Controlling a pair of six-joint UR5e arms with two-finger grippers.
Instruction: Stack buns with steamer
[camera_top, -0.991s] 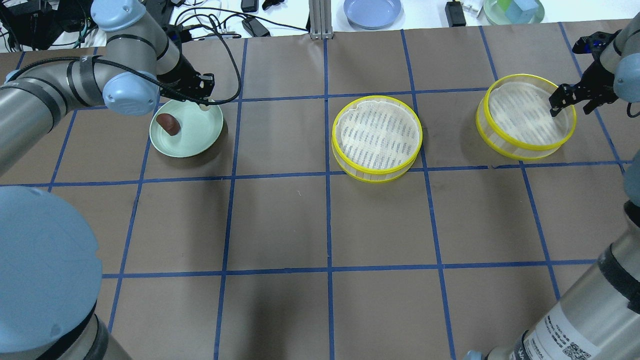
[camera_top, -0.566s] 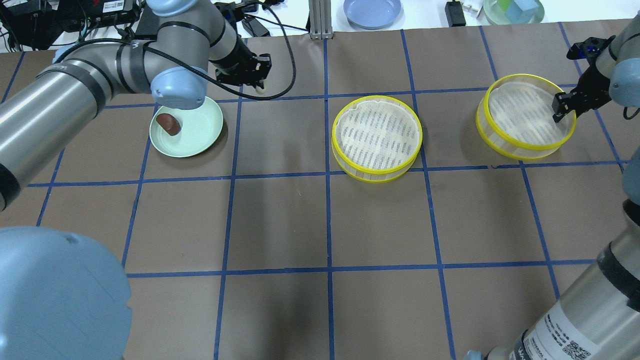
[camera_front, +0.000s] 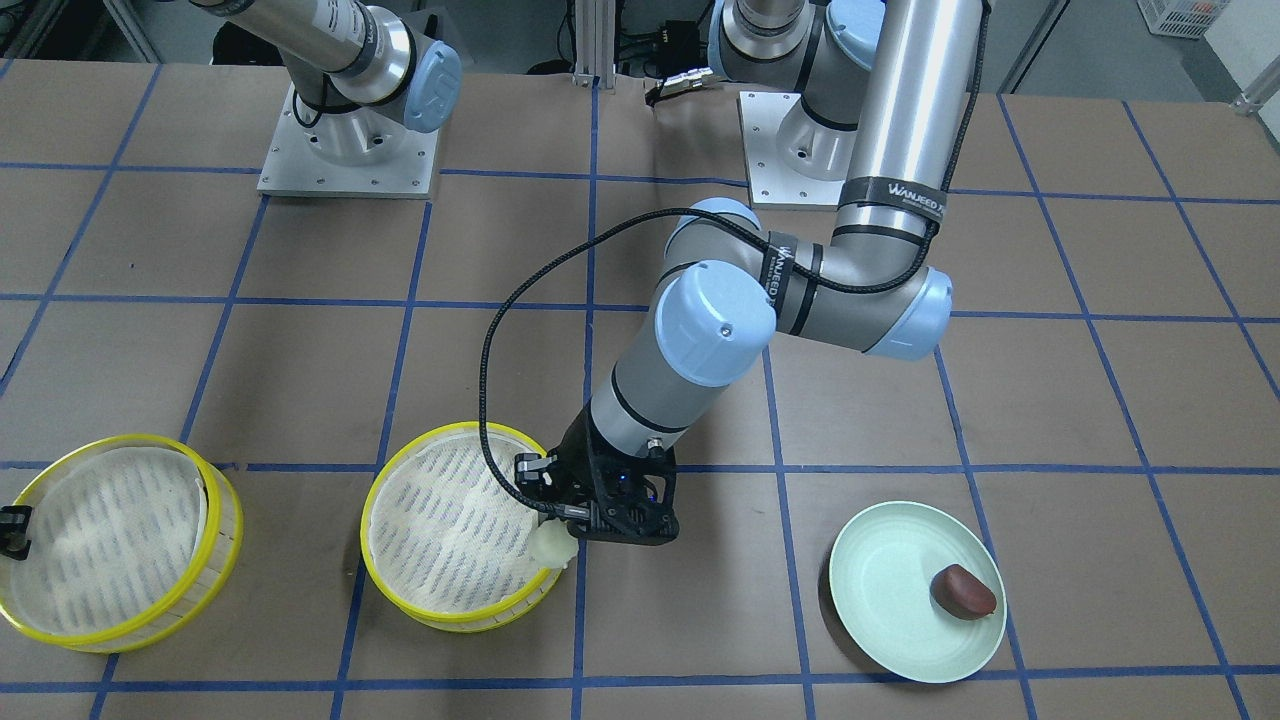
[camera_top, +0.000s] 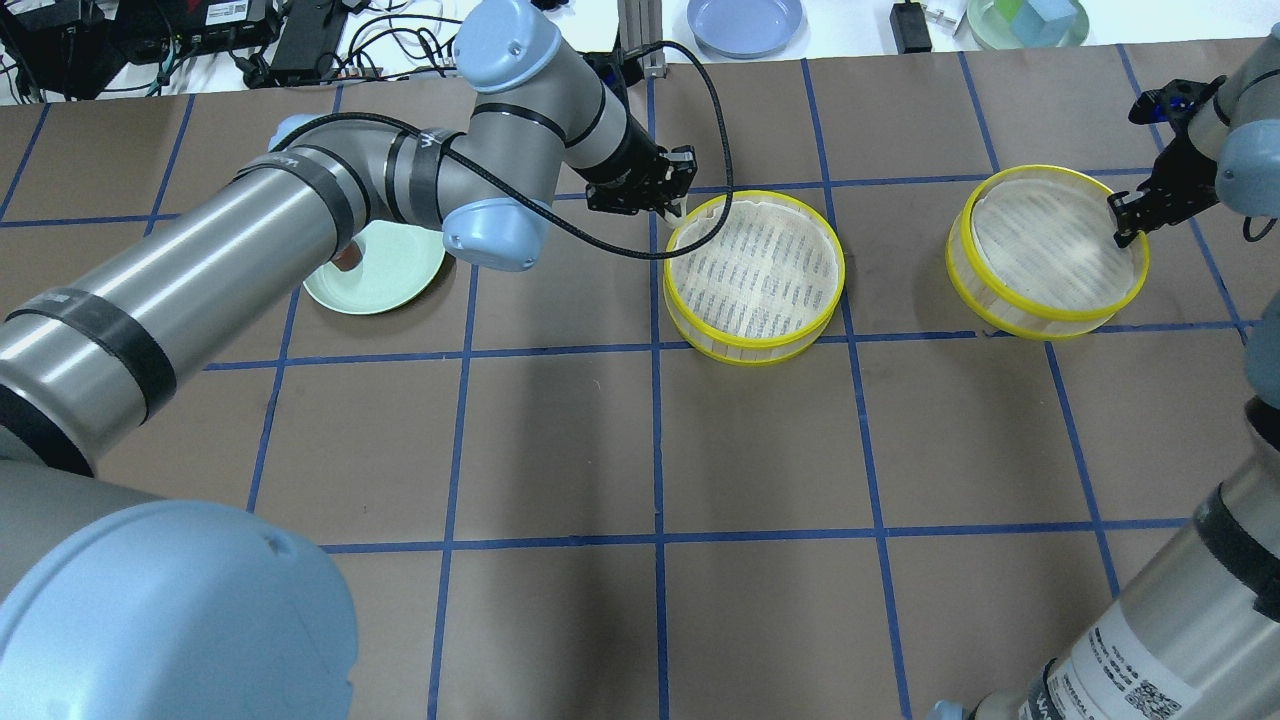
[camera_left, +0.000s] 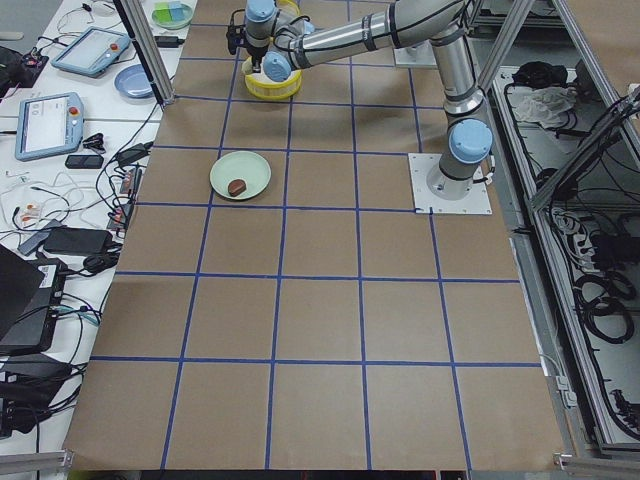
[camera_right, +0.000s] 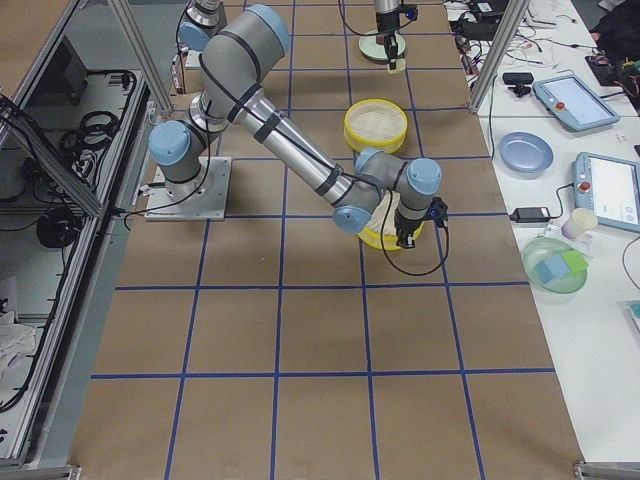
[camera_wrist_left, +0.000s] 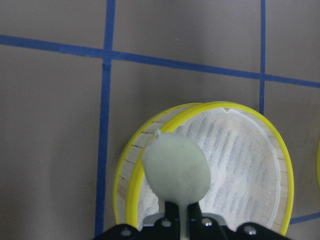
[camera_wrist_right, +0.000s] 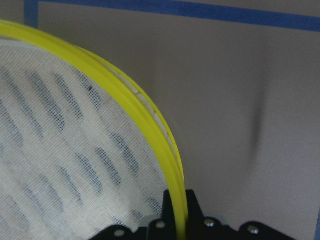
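Note:
My left gripper (camera_top: 675, 203) is shut on the cream-white bun (camera_front: 553, 548), which also shows in the left wrist view (camera_wrist_left: 176, 170). It holds the bun just above the far left rim of the middle yellow steamer (camera_top: 752, 342). The dark reddish-brown bun (camera_front: 963, 590) lies on the pale green plate (camera_front: 890, 620); in the overhead view my left arm hides most of it. My right gripper (camera_top: 1124, 217) is shut on the right rim of the second yellow steamer (camera_top: 1040, 318), and the rim sits between its fingers in the right wrist view (camera_wrist_right: 167, 145).
A blue plate (camera_top: 745, 22) and a bowl with coloured blocks (camera_top: 1030, 20) stand on the white bench behind the table, with cables and power bricks (camera_top: 300, 40) at the back left. My left forearm spans the table's left half.
My left gripper has carried the cream-white bun from the green plate rightward to the middle steamer's rim. My right gripper has closed on the second steamer's rim, which shifted slightly.

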